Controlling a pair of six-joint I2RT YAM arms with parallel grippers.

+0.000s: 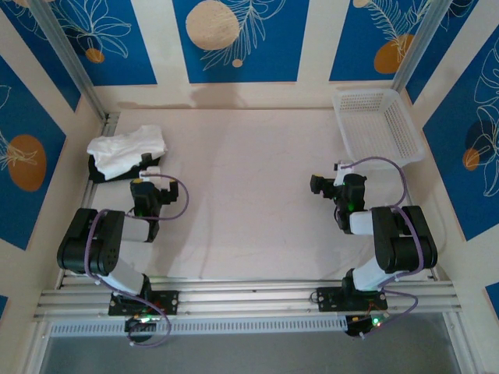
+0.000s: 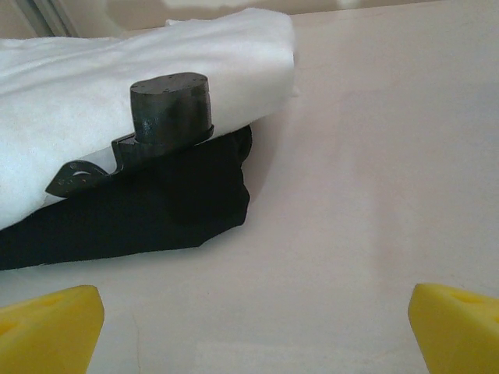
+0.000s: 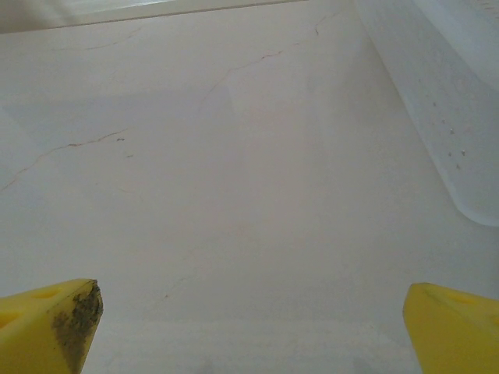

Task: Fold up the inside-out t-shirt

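Observation:
The white t-shirt (image 1: 125, 146) lies bunched at the table's back left, on top of a black garment (image 1: 100, 167). From the left wrist camera, the white t-shirt (image 2: 101, 86) rests over the black garment (image 2: 140, 210), and a dark grey hard part (image 2: 168, 109) lies against the shirt's front edge. My left gripper (image 1: 152, 170) stands just in front of this pile, open, its yellow fingertips (image 2: 47, 327) wide apart over bare table with nothing between them. My right gripper (image 1: 341, 169) is open too, over bare table on the right, its fingertips (image 3: 54, 319) empty.
A white mesh basket (image 1: 378, 125) stands at the back right; its wall (image 3: 444, 101) shows at the right of the right wrist view. Pale table surface (image 1: 249, 179) stretches between the two arms. Walls close the table at the back and sides.

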